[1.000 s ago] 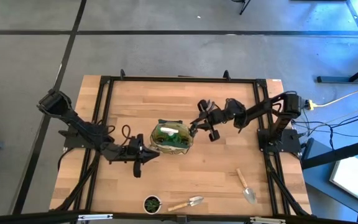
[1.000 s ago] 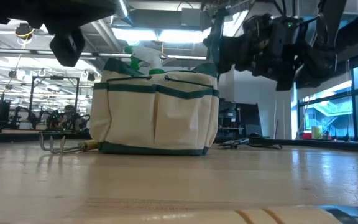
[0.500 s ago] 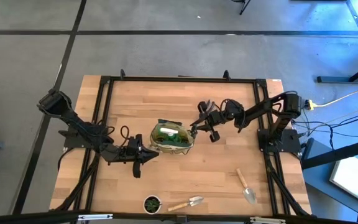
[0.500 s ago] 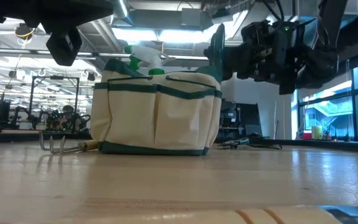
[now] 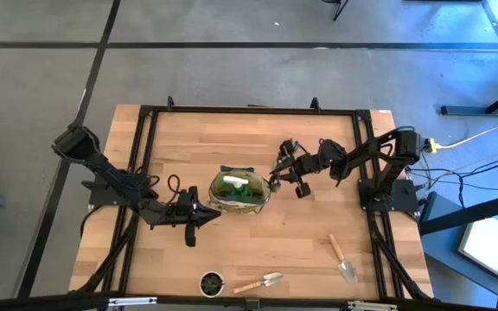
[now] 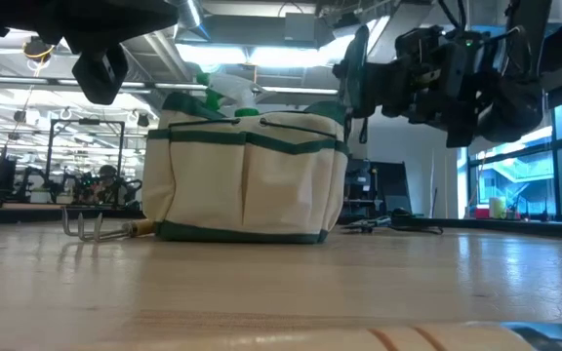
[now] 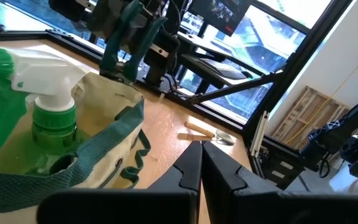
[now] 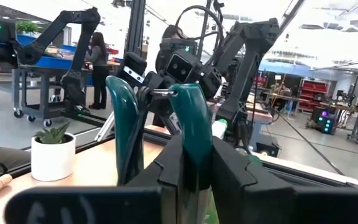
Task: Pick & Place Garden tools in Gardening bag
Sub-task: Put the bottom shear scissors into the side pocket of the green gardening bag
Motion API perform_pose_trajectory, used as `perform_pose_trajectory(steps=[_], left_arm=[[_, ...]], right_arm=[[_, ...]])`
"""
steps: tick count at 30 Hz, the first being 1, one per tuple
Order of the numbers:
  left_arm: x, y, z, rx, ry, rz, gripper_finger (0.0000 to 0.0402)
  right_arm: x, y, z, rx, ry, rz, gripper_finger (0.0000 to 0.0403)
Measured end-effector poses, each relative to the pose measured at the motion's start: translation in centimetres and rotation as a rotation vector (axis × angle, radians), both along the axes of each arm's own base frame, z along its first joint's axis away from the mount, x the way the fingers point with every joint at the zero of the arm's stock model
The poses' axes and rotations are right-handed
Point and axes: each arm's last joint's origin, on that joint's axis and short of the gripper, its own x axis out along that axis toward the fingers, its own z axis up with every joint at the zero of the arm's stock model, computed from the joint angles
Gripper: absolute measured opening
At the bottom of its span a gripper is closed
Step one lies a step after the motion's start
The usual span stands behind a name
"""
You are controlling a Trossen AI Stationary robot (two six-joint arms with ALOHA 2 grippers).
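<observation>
The tan gardening bag (image 5: pixel 240 192) stands on its base mid-table, with a green spray bottle (image 7: pixel 42 93) upright inside it. My right gripper (image 5: pixel 277 177) is just right of the bag's mouth, above rim height, shut on pruners with teal-green handles (image 8: pixel 122 118). My left gripper (image 5: pixel 199 214) hovers shut and empty at the bag's left side. A metal fork (image 6: pixel 96 229) lies flat on the table left of the bag. Two wooden-handled trowels (image 5: pixel 344 259) (image 5: pixel 262 282) lie flat near the front edge. My right gripper pinches one teal handle (image 8: pixel 191 124) of the pruners between its two fingers. The other handle stands free beside it. The handles stick up above the fingertips. The pruners are lifted clear (image 6: pixel 359 60); the gripper hides their blades.
A small white pot with a green plant (image 5: pixel 212 282) stands at the front edge, left of the near trowel. A black frame (image 5: pixel 145 130) runs round the tabletop. Bare wood lies behind the bag and at the front right.
My right gripper has drawn back a little from the bag toward the table's right edge, still shut on the pruners. The bag and my left arm have kept still.
</observation>
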Motion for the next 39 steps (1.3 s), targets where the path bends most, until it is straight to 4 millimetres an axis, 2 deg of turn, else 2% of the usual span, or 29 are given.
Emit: perform_pose_trajectory(steps=[12,18,30,35,39], left_arm=[[0.0,0.0,0.0,-0.011,-0.001,0.0,0.0003],[0.0,0.0,0.0,-0.011,-0.002,0.0,0.0003],[0.0,0.0,0.0,-0.011,-0.002,0.006,0.0002],[0.0,0.0,0.0,-0.011,-0.002,0.006,0.0003],[0.0,0.0,0.0,-0.01,-0.002,0.006,0.0002]], right_arm=[[0.2,0.2,-0.6,-0.02,0.009,0.001,0.0053],[0.4,0.2,-1.2,-0.024,0.022,-0.087,0.0053],[1.7,1.0,-0.6,-0.046,0.006,-0.065,0.0053],[2.7,1.1,-1.0,-0.069,0.088,-0.067,0.0053],[2.7,1.1,-1.5,-0.083,0.127,-0.134,0.0053]])
